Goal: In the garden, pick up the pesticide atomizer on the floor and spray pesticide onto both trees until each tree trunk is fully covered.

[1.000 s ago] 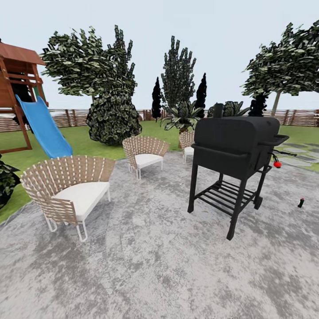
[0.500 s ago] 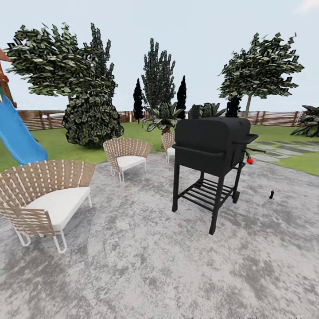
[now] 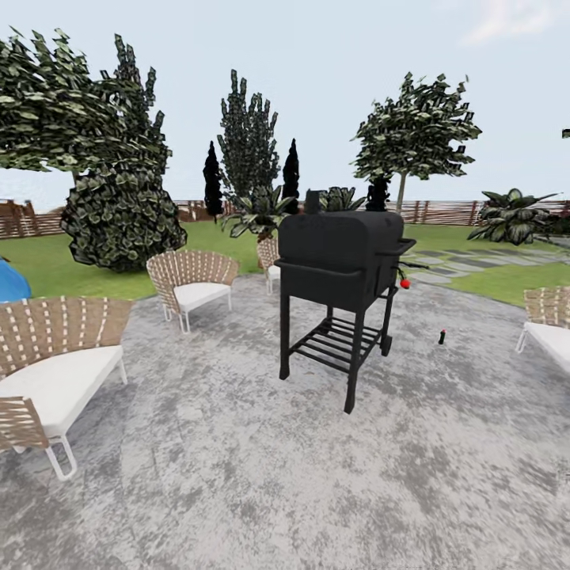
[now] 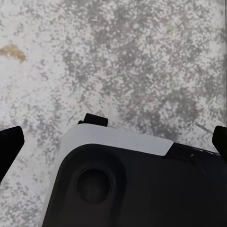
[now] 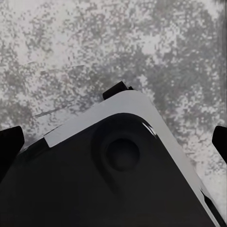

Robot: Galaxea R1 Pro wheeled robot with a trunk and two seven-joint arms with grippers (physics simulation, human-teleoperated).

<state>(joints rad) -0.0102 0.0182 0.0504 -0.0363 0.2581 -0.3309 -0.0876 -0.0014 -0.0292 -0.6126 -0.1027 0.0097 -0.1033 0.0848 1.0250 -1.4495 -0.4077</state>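
The whole head view has swung right: the slide has nearly left, a new chair (image 3: 546, 321) has entered, so the base is turning toward the small dark atomizer (image 3: 442, 337) on the paving beyond the grill (image 3: 342, 261), well ahead of either tool. Left tool (image 4: 113, 142) and right tool (image 5: 113, 142) hang over bare paving, fingers spread, holding nothing. Several trees stand by the fence.

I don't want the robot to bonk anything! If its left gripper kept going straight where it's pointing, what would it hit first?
Probably the robot's own dark base, which sits right below the left gripper. Past its edge there's the grey paved ground. How far down either one is can't be told.
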